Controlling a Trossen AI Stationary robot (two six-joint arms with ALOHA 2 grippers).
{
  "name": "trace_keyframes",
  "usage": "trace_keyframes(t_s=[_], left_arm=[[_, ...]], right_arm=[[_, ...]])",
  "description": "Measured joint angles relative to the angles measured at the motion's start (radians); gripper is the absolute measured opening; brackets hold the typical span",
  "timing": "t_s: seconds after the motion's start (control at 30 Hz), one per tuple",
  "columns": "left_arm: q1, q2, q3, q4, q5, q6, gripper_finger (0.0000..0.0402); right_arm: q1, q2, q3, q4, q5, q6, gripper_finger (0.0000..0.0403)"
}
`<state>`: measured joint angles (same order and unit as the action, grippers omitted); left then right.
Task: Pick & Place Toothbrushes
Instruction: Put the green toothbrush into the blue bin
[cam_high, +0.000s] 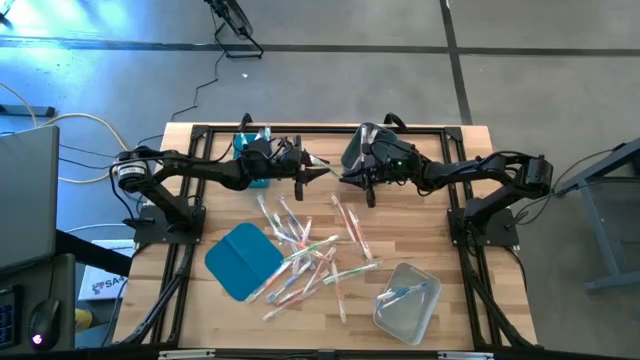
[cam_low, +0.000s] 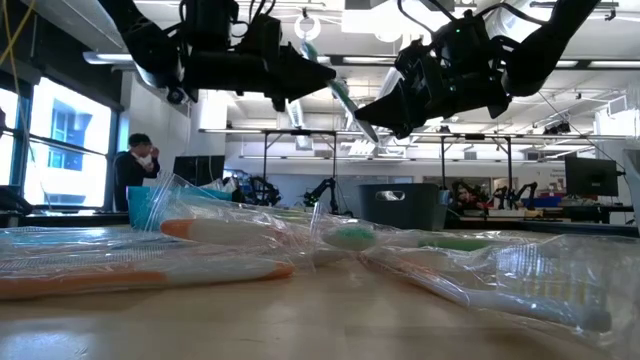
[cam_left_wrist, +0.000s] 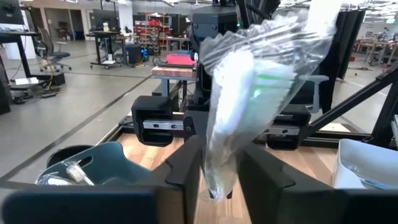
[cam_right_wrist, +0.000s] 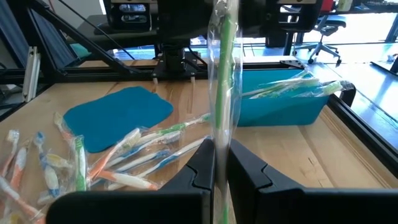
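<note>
Clearly a handover: above the slatted wooden table (cam_high: 420, 240), the right gripper (cam_right_wrist: 220, 163) pinches a green-handled toothbrush in crinkly clear wrap (cam_right_wrist: 222, 74), while the left gripper (cam_left_wrist: 219, 171) brackets its other end, jaws half closed. Light, stiff, slippery in its film; best held mid-handle. More toothbrushes (cam_high: 305, 255) litter the table; a workshop with a person (cam_low: 136, 165) lies beyond

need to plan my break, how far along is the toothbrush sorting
Early. A few brushes sit in the teal bin and one in the clear bin. A green wrapped toothbrush is held between the left end effector and the right end effector. Most of the pile is left.
</note>
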<state>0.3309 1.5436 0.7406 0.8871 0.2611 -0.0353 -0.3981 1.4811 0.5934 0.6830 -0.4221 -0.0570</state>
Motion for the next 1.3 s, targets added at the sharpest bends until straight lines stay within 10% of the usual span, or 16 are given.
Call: trace_keyframes(t_s=[0.63,1.07,1.3], left_arm=[[-0.001,0.0,0.0,0.0,0.006,-0.004,0.0018],[0.002,-0.002,0.0,-0.024,-0.003,0.001,0.0016],[0.03,-0.104,0.0,-0.185,-0.014,0.004,0.0015]], right_arm=[[-0.001,0.0,0.0,-0.005,-0.029,-0.024,0.002],[0.054,-0.01,0.0,-0.013,0.076,0.003,0.0215],[0.036,-0.157,0.001,-0.241,0.083,0.0,0.0248]])
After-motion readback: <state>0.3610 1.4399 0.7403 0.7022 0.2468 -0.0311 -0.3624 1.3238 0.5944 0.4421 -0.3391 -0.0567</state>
